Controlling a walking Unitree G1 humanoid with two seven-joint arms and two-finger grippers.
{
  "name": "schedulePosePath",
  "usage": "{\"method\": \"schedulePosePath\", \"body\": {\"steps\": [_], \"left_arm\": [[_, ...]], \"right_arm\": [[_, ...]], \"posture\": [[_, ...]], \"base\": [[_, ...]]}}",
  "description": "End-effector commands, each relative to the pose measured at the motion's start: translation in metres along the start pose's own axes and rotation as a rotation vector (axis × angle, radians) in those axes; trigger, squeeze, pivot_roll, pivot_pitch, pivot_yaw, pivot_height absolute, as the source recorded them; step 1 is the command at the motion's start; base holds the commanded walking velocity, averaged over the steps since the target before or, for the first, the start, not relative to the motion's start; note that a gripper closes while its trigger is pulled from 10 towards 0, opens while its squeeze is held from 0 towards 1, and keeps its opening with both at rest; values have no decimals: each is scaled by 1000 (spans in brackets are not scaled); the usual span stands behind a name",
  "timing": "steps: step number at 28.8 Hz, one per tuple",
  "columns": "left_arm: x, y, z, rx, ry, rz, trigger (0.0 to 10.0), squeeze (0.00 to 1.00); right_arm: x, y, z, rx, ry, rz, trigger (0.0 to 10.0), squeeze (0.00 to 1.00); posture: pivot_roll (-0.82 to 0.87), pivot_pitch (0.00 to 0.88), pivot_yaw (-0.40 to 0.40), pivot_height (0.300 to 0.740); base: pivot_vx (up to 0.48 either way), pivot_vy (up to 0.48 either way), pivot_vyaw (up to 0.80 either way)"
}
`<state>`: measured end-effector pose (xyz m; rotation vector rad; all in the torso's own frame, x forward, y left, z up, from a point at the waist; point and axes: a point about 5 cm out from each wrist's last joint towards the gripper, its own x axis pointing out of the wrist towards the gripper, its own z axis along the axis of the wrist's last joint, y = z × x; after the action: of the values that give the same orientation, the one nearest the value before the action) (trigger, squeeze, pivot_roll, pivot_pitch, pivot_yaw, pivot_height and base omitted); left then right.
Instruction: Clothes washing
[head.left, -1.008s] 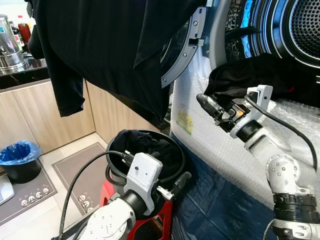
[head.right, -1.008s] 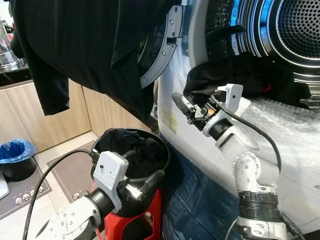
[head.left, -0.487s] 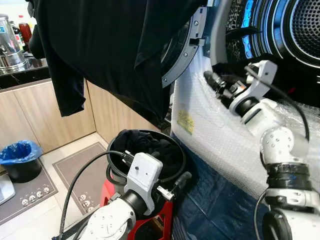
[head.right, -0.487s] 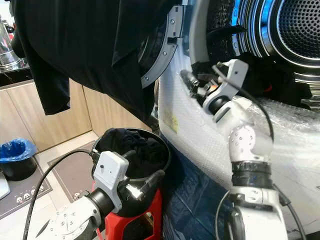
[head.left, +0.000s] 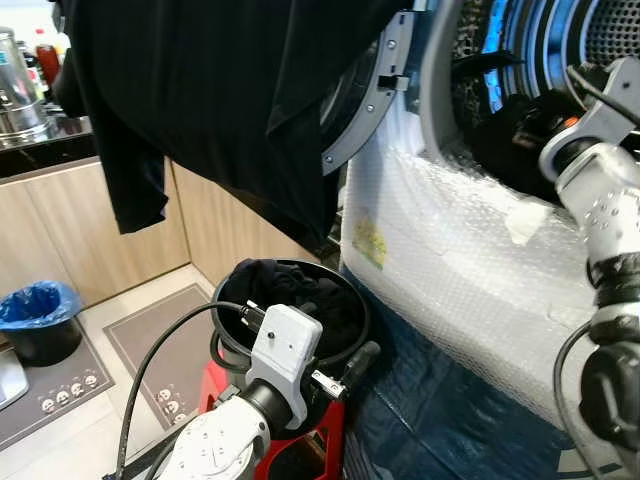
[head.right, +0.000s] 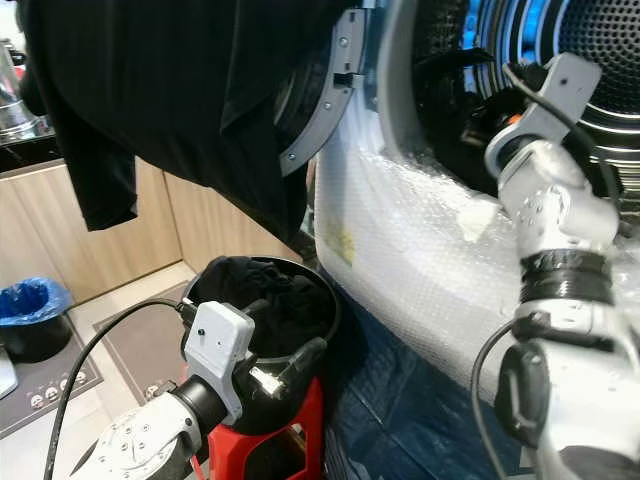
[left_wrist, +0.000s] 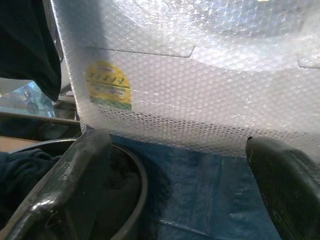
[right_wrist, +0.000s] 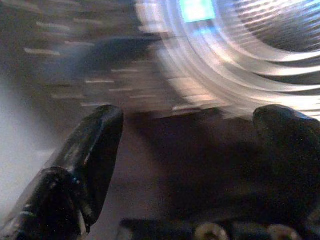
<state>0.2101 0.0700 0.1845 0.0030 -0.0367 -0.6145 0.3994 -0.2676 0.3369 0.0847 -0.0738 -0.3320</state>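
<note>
The bubble-wrapped washing machine (head.left: 450, 250) stands at the right with its door (head.left: 372, 105) swung open. A large black garment (head.left: 220, 90) hangs over the door. My right gripper (right_wrist: 190, 115) reaches into the drum mouth, open, its fingers (right_wrist: 102, 130) wide apart above dark clothes (head.left: 505, 150) lying inside the opening. The perforated steel drum (head.right: 600, 40) shines behind it. Low at the left, my left gripper (left_wrist: 177, 142) is open beside the round black basket (head.left: 222, 285). The basket holds dark clothes (head.left: 290, 285) and sits on a red stool (head.right: 300, 430).
A blue tarp (head.left: 440, 410) covers the floor at the machine's foot. Wooden cabinets (head.left: 70, 230) line the left, with a bin lined in blue plastic (head.left: 40, 305) and a grey mat (head.left: 165, 345) on the floor. A steel urn (head.left: 15, 85) stands on the counter.
My right arm has swung up and to the right, from in front of the machine into the drum mouth. The dark clothes no longer hang over the lip. The left arm is still.
</note>
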Motion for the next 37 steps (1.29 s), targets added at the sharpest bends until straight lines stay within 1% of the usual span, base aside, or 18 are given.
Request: {"method": "schedulePosePath", "body": {"steps": [1, 2, 4, 6, 7, 10, 12, 15, 16, 17, 19, 22, 27, 29, 31, 34, 35, 37], "left_arm": [[-1, 0, 0, 4, 2, 1, 10000, 0], [-1, -1, 0, 4, 2, 2, 10000, 0], [-1, -1, 0, 3, 2, 4, 10000, 0], [-2, -1, 0, 2, 2, 7, 10000, 0], [-2, -1, 0, 2, 2, 7, 10000, 0], [-2, 0, -1, 6, 4, 14, 10000, 0], [-3, 0, -1, 7, 4, 16, 10000, 0], [-3, 3, -1, 18, 6, 27, 10000, 0], [-3, 5, -2, 25, 8, 31, 10000, 0], [-3, 7, -2, 28, 10, 34, 10000, 0], [-3, 7, -2, 30, 10, 35, 10000, 0], [-3, 10, -3, 41, 12, 41, 10000, 0], [-1, 18, -5, 80, 17, 68, 10000, 0], [0, 20, -5, 86, 20, 75, 10000, 0], [3, 25, -10, 64, 41, 90, 10000, 0], [5, 27, -13, 56, 54, 95, 10000, 0], [7, 27, -16, 69, 65, 93, 10000, 0], [8, 28, -19, 65, 76, 95, 10000, 0]], "right_arm": [[0, -15, 17, -105, -67, -148, 10000, 0], [-1, -24, 28, -133, -122, -235, 10000, 0], [-1, -29, 35, -118, -157, -276, 10000, 0], [-3, -30, 45, -36, -213, -283, 10000, 0], [-3, -30, 45, -36, -213, -283, 10000, 0], [-4, -22, 48, 86, -279, -188, 10000, 0], [-4, -20, 48, 93, -287, -166, 10000, 0], [-7, -8, 38, 137, -340, 4, 10000, 0], [-11, -3, 33, 204, -363, 130, 10000, 0], [-15, -3, 30, 225, -394, 179, 10000, 0], [-16, -3, 29, 219, -400, 182, 10000, 0], [-22, -6, 19, 223, -426, 255, 10000, 0], [-45, -23, -5, 324, -446, 439, 10000, 0], [-48, -25, -8, 349, -439, 467, 10000, 0], [-59, -26, -20, 357, -395, 574, 10000, 0], [-65, -26, -27, 362, -366, 631, 10000, 0], [-73, -24, -34, 358, -337, 703, 10000, 0], [-80, -22, -40, 344, -316, 750, 10000, 0]], "posture": [[38, 0, -83, 740], [40, 1, -85, 740], [40, 1, -85, 740], [47, 0, -89, 740], [47, 0, -89, 740], [55, 0, -93, 740], [55, 0, -93, 740], [56, 0, -90, 740], [55, 0, -90, 740], [54, 0, -86, 740], [54, 0, -86, 740], [51, 0, -84, 740], [34, 0, -65, 740], [32, 0, -63, 740], [17, 0, -52, 740], [9, 0, -46, 740], [4, 0, -42, 740], [-1, 0, -38, 740]], "base": [[0, 0, 0], [0, 0, 0], [0, 0, 0], [0, 0, 0], [0, 0, 0], [0, 0, 0], [0, 0, 0], [0, 0, 0], [0, 0, 0], [0, 0, 0], [0, 0, 0], [0, 0, 0], [0, 0, 0], [0, 0, 0], [0, 0, 0], [0, 0, 0], [0, 0, 0], [0, 0, 0]]}}
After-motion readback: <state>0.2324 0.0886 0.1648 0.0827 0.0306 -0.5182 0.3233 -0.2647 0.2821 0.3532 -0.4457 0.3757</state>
